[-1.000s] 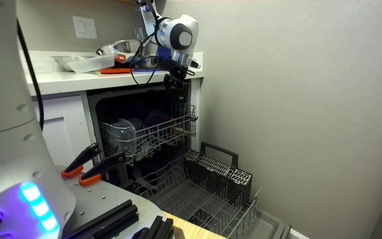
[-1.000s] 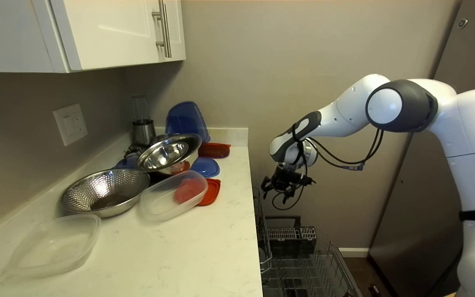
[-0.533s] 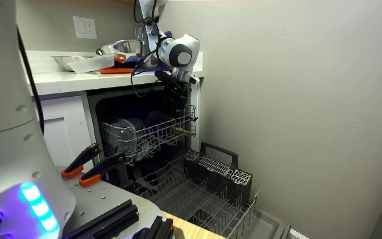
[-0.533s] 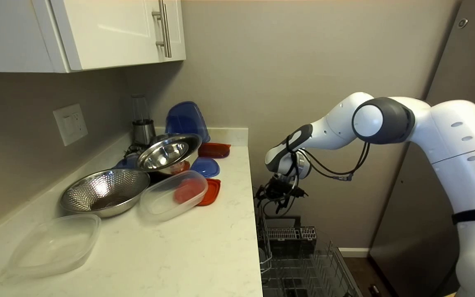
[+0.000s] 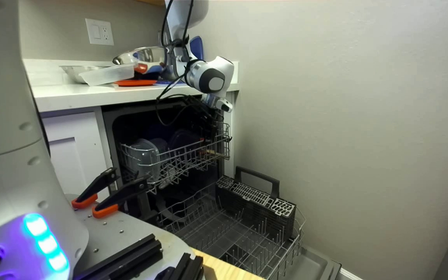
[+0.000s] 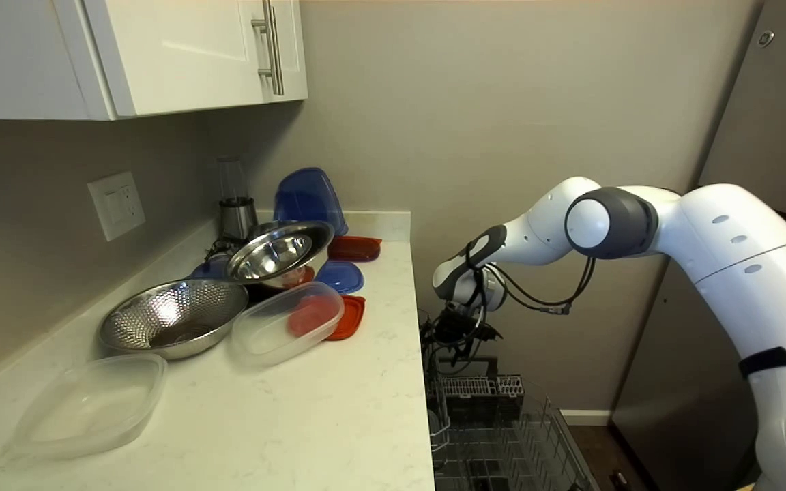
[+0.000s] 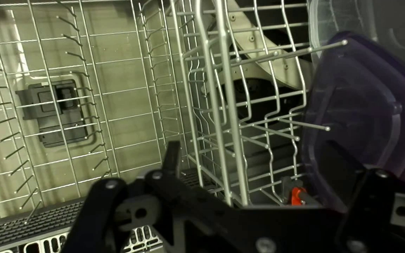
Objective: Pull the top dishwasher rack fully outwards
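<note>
The top dishwasher rack (image 5: 188, 149), a pale wire basket, stands partly out of the dishwasher in an exterior view. Its front rails (image 7: 235, 123) run down the middle of the wrist view. My gripper (image 7: 258, 153) is open there, its fingers spread wide. One finger is on the outer side of the front rails and the other is over the rack's inside, by a purple-tinted container (image 7: 364, 98). The rails lie between the fingers; I cannot tell whether anything touches. The dark gripper (image 5: 211, 126) is at the rack's wall-side front corner in an exterior view, its fingertips hard to make out.
The darker lower rack (image 5: 243, 237) is pulled out below, with a black cutlery basket (image 5: 257, 202). A wall (image 5: 344, 116) stands close beside the dishwasher. The counter (image 6: 284, 423) overhangs the top rack. A clear container (image 5: 144, 159) stands in the top rack.
The arm and gripper have moved down from above the top rack to its front rim, at the wall-side corner. The rack has not visibly moved.
</note>
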